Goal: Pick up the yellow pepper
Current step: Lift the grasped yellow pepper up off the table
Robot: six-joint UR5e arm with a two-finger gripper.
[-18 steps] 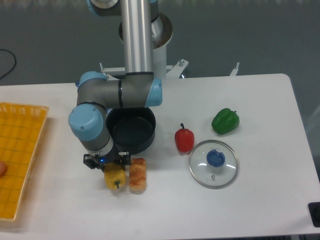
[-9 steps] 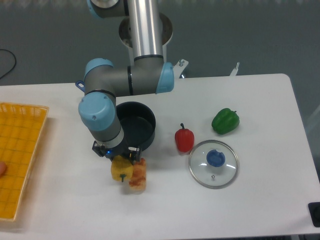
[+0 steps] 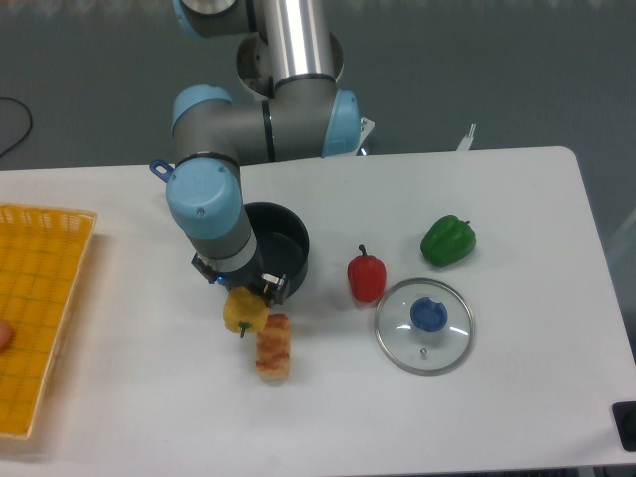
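the tool [image 3: 244, 295] is clamped around the yellow pepper [image 3: 244, 311].

Robot lab: industrial arm [image 3: 268, 109] bolted behind plain white table [image 3: 517, 199], grey floor, toy food props.

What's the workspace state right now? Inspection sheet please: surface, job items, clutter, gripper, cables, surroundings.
Surface: white table, no spills seen.
Job's things: yellow pepper held at the gripper's tip, stem pointing down, just above the striped roll.
Clutter: orange-and-white striped roll lying on the table; black pot partly hidden by the arm; red pepper; green pepper; glass lid with blue knob flat on the table; yellow tray at the left edge.
Grippers: gripper shut on the yellow pepper.
Cables: a dark cable on the floor, far left.
Surroundings: grey floor; dark object at the lower right corner, unidentifiable.
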